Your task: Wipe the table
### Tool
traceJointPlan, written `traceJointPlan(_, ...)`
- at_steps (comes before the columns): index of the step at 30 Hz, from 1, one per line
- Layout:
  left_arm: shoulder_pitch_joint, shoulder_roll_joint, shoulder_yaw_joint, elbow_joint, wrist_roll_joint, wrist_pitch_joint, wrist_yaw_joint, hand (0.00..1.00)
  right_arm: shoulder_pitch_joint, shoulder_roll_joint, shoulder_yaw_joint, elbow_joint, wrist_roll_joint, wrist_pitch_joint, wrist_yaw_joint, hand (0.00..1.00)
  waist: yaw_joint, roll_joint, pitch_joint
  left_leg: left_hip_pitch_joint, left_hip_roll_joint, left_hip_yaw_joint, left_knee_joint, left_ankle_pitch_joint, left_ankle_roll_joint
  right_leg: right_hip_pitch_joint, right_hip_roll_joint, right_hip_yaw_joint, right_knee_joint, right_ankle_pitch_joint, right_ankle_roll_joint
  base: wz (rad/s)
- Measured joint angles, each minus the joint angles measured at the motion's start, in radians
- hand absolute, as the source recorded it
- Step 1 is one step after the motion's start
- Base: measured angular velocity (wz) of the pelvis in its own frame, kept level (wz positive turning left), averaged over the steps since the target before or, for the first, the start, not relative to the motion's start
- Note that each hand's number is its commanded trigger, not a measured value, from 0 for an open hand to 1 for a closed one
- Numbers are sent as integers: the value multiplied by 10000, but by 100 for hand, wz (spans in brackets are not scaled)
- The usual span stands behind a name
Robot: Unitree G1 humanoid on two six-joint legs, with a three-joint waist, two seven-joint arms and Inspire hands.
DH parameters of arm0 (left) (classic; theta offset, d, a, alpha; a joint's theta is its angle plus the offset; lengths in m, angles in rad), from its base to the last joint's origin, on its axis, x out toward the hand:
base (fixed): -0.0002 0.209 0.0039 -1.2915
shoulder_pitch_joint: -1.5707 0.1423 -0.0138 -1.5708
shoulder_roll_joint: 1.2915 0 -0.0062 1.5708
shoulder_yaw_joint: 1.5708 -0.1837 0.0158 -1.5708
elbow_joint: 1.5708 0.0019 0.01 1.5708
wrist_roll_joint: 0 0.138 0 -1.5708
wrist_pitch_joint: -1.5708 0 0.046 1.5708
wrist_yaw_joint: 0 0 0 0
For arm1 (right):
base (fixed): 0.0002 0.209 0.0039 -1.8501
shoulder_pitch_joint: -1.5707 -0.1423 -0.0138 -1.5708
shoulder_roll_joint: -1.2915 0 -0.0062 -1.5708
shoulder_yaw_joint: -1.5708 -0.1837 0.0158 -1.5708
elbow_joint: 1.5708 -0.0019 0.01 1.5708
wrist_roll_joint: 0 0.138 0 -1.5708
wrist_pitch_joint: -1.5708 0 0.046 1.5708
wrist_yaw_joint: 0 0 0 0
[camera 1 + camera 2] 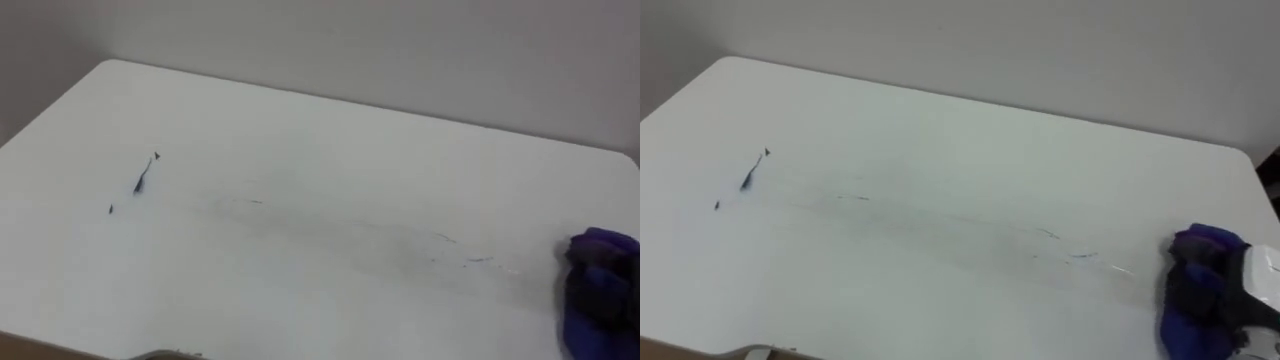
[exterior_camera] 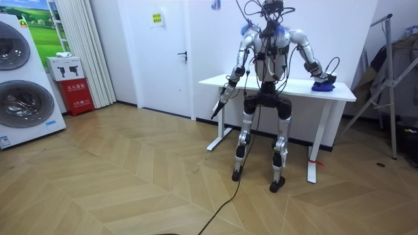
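Cloth: bunched in your right hand, apparently gripped for wiping.
Marks: far left of the table, unwiped.
Left hand: idle, state unclear.

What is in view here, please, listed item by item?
table: one, white, before the robot
marks: a few, dark, table's left part
smear: one, faint grey, across the table's middle
cloth: one, blue, table's right end
washers: two, white, the room view's left
box: one, red, beside the washers
door: one, white, far wall
left hand: hangs beside the table's left end
right hand: on the cloth
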Motion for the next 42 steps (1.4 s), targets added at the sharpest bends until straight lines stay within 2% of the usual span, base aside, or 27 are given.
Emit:
traceJointPlan(11, -437, -76, -105, 2, -35, -166, 514, 0, -33, 224, -112, -106, -195, -295, 159, 0, -269, 25, 21, 123, 7, 107, -100, -5, 4, 4, 6, 114, 29, 0, 1, -2)
traceJointPlan(16, -678, -77, -105, -3, -57, -159, 557, 0, -34, 388, -151, -327, -88, -270, 260, 0, -370, 17, 19, 167, 5, 185, -115, -10, 12, -9, 9, 200, 11, -1, 4, -6)
traceJointPlan(20, -973, -96, -91, -12, -61, -155, 558, 0, -53, 615, -524, -313, 189, -282, 383, 0, -386, 15, 13, 190, 3, 281, -114, -10, 13, -37, 13, 298, -5, 5, 11, -8)
traceJointPlan(22, -1048, -108, -92, -20, -209, -155, 564, 0, -110, 616, -525, -315, 252, -288, 481, 0, -410, 19, 9, 197, 3, 350, -112, -9, 13, -79, 17, 379, 2, 5, 11, -10)
traceJointPlan(24, -1083, -122, -93, -28, -209, -157, 565, 0, -318, 615, -524, -322, 213, -287, 786, 0, -591, 5, 2, 160, 4, 420, -110, -9, 14, -155, 14, 429, 25, 7, 13, -8)
traceJointPlan(31, -1172, -166, -88, -65, -228, -165, 568, 0, -452, 612, -738, -713, 258, -298, 1443, 0, -706, 7, -4, 141, 8, 754, -117, -21, 34, -342, 10, 681, 178, 22, 16, -12)
traceJointPlan(33, -1174, -167, -80, -66, -225, -167, 653, 0, -453, 615, -1015, -755, 544, -342, 1396, 0, -851, 15, -2, 133, 8, 767, -128, -23, 36, -373, 15, 708, 181, 30, 22, 0)
traceJointPlan(35, -1162, -177, -78, -57, -225, -174, 735, 0, -447, 615, -1329, -759, 746, -383, 1297, 0, -843, 13, -24, 141, 9, 800, -163, -23, 37, -412, 35, 808, 199, 30, 22, -10)
traceJointPlan(42, -1030, -208, -2, 136, -705, -178, 820, 0, -460, 613, -2442, -1042, 2183, -505, 31, 0, -935, -35, -5, 163, -1, 1172, -162, -24, 38, -709, 42, 1209, 389, 31, 21, -16)
